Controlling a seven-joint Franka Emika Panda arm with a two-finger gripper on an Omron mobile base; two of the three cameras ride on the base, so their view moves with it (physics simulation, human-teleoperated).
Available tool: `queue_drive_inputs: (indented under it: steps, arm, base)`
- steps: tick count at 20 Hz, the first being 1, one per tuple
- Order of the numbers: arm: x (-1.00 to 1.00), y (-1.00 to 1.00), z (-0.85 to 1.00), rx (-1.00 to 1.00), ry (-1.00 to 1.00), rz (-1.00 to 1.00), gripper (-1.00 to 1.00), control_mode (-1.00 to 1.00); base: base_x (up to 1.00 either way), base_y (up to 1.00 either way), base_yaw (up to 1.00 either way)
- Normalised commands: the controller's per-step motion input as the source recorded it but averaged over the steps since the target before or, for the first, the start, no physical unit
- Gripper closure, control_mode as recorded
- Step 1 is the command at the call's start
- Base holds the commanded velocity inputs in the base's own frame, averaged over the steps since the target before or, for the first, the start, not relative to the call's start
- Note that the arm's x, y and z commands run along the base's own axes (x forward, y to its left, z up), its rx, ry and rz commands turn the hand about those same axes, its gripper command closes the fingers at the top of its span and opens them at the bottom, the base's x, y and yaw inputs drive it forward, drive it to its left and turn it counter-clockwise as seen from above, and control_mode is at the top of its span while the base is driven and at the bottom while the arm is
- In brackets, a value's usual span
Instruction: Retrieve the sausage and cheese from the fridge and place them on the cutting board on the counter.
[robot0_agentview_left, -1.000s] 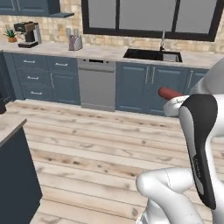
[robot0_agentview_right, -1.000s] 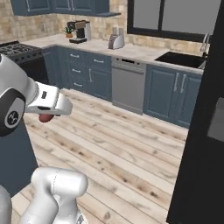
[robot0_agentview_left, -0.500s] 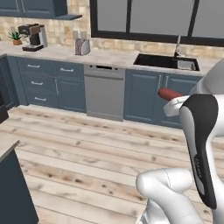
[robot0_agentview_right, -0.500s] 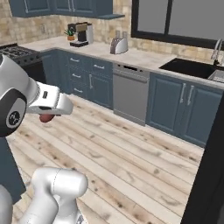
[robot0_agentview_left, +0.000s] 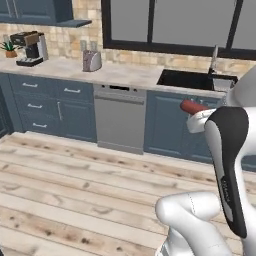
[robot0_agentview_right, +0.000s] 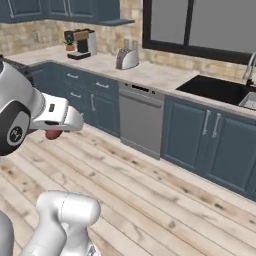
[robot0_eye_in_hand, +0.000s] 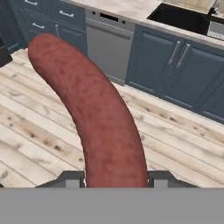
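The sausage, a curved reddish-brown link, stands up large between my two dark fingertips in the hand view. My gripper is shut on its lower end. From the left base view the sausage sticks out above the white hand, held high over the floor. In the right base view one end of the sausage peeks out under the hand. The cheese, the fridge, the cutting board and the island counter are out of view.
Ahead runs a wall of navy cabinets with a steel dishwasher, a black sink with a tap, a toaster and a coffee machine on the pale worktop. Open wooden floor lies between me and them.
The whole picture has shifted: the base has moved, the black fridge edge and the island corner have left the views, and the cabinets look closer. The arm keeps its pose with the sausage.
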Motion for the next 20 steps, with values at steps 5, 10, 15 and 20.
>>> queue_drive_inputs:
  steps: [5,10,15,20]
  arm:
    - [0.00,0.00,0.00,0.00,0.00,0.00,1.00,1.00]
    - [0.00,0.00,0.00,0.00,0.00,0.00,1.00,1.00]
    - [0.00,0.00,0.00,0.00,0.00,0.00,1.00,1.00]
    - [0.00,0.00,0.00,0.00,0.00,0.00,1.00,1.00]
  base:
    - [1.00,0.01,0.36]
    - [0.72,0.00,0.95]
    - [0.51,0.00,1.00]
    - [0.64,-0.07,0.98]
